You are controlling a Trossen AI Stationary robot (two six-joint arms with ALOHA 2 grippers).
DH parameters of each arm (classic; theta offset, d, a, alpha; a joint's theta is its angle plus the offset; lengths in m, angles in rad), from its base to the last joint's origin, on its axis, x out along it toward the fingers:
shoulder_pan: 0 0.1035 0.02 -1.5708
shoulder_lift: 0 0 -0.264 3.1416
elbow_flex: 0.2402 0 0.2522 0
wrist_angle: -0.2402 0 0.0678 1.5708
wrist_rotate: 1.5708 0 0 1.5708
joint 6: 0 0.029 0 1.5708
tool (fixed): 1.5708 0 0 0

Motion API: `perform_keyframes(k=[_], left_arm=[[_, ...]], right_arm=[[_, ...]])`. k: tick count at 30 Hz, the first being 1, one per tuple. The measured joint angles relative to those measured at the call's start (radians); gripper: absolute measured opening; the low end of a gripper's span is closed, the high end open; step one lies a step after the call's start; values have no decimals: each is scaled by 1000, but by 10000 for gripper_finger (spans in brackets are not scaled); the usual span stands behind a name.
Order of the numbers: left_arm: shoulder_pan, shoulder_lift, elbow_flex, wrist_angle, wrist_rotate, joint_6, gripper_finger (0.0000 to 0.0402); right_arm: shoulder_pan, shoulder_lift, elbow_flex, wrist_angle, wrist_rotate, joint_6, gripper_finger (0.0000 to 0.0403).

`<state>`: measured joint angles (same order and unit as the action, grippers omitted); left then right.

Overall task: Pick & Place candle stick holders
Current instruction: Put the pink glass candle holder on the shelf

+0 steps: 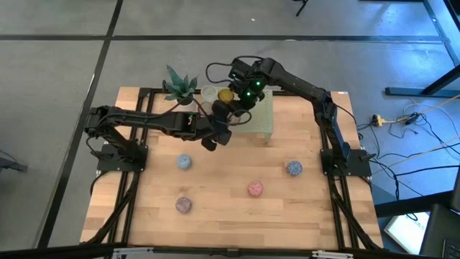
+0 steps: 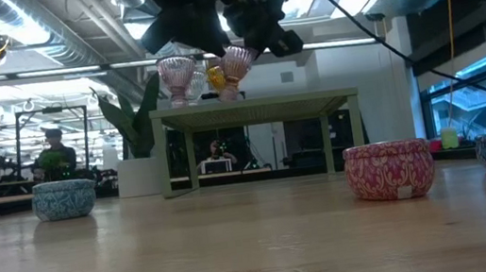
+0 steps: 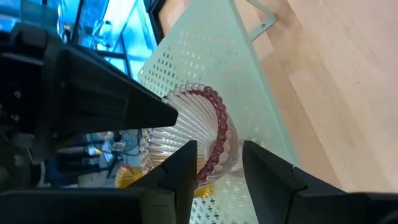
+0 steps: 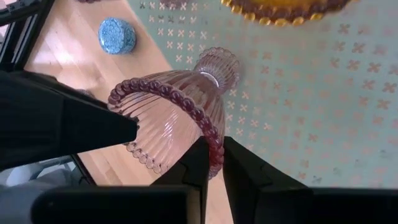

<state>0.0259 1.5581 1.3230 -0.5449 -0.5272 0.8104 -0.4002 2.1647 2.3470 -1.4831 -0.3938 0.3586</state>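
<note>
A pink ribbed glass candle stick holder [image 4: 180, 106] tilts over the pale green perforated stand [image 1: 264, 121] at the table's far middle. Only my right gripper is shut on it. My left gripper [image 3: 217, 171] comes from the table's left and my right gripper [image 4: 214, 163] from the far right, slanting down. The holder also shows tilted in the low view [image 2: 236, 63]. An amber holder [image 1: 226, 94], a clear one [image 1: 208, 92] and another pinkish one [image 2: 176, 77] stand by their feet on the stand's top. My left gripper has the pink holder's beaded rim and wall [image 3: 219, 152] between its two fingers, one finger [image 3: 183, 171] on the mouth side and one [image 3: 267, 177] outside. It comes slanting down from the table's left. The holder is tilted. My right gripper pinches the beaded rim [image 4: 216, 148] between its two fingers, one inside the cup and one outside, opposite the left gripper's side. The fingers slant down from the far right. The foot [image 4: 217, 64] points at the stand's top; whether it touches, I cannot tell.
Several small round patterned cups stand on the wooden table: blue [image 1: 185, 162], brownish [image 1: 184, 205], pink [image 1: 255, 188] and blue [image 1: 294, 168]. A spiky potted plant [image 1: 180, 86] stands at the far left of the stand.
</note>
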Motion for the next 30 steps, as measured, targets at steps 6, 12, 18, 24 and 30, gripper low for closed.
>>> perform_keyframes(k=[6, 12, 18, 24, 30], left_arm=[[0, 0, 0, 13, 17, 33, 88], [1, -2, 1, 13, 26, 76, 52], [2, -2, 1, 11, 30, 95, 35], [2, -2, 1, 12, 30, 111, 32], [1, -1, 0, 4, 29, 120, 31]], right_arm=[[4, 0, 0, -3, -3, -41, 31], [4, 0, 0, -1, -4, -55, 37], [4, -1, 0, 1, -7, -82, 41], [4, -1, 0, -1, -7, -88, 41], [4, -1, 0, -3, -17, -109, 66]])
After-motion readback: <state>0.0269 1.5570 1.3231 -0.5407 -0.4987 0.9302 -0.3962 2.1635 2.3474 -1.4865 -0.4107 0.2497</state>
